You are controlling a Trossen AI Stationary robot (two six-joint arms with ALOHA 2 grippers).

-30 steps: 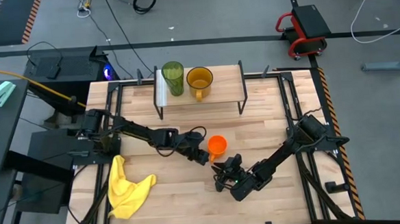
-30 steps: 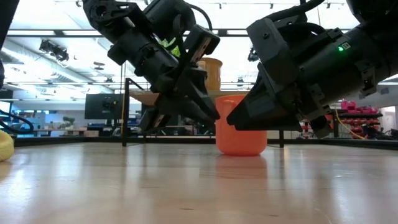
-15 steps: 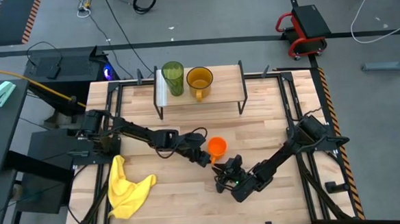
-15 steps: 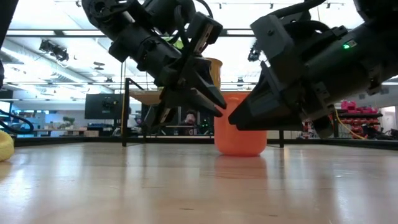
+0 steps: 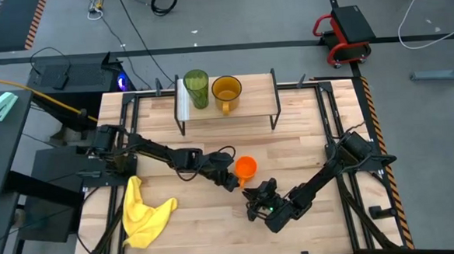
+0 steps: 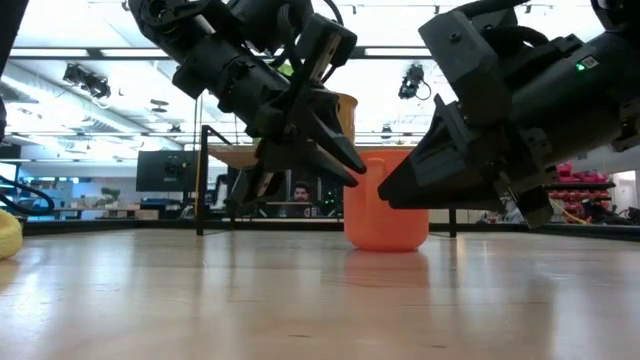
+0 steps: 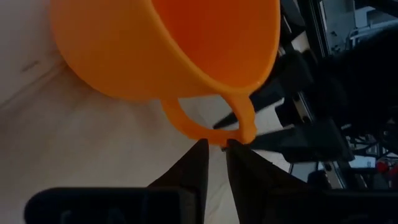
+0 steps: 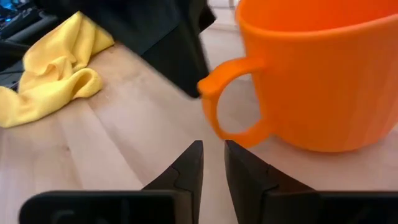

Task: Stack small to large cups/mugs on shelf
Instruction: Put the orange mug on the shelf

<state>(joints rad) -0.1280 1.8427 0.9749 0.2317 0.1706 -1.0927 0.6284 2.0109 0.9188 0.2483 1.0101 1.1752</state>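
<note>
The work surface is a slatted wooden table (image 5: 306, 146) in a workshop with a grey floor and, beyond it, a lit room with ceiling lights. At mid-table the left gripper (image 7: 214, 149) has its fingers drawn nearly together with only a narrow gap, the tips at the outer curve of the orange mug's (image 5: 245, 167) handle (image 7: 211, 121); they appear to touch or just meet the handle and do not yet pinch it. The right gripper (image 8: 211, 152) sits low, just beside the same mug on its near side, fingers likewise close together with a slim gap and holding nothing, pointed at the handle loop. The mug stands upright on the table, well apart from the shelf (image 5: 257, 98), and is empty. On the shelf's top board the green tumbler (image 5: 196, 88) and the amber mug (image 5: 226, 90) stand upright, just beside one another (both look empty from above). A yellow cloth (image 5: 144, 213) lies at the table's left front. Judgement: the step in hand is securing the orange mug; the next move calls for a firm hold on handle or rim, then a lift clear of the other arm toward the shelf.
</note>
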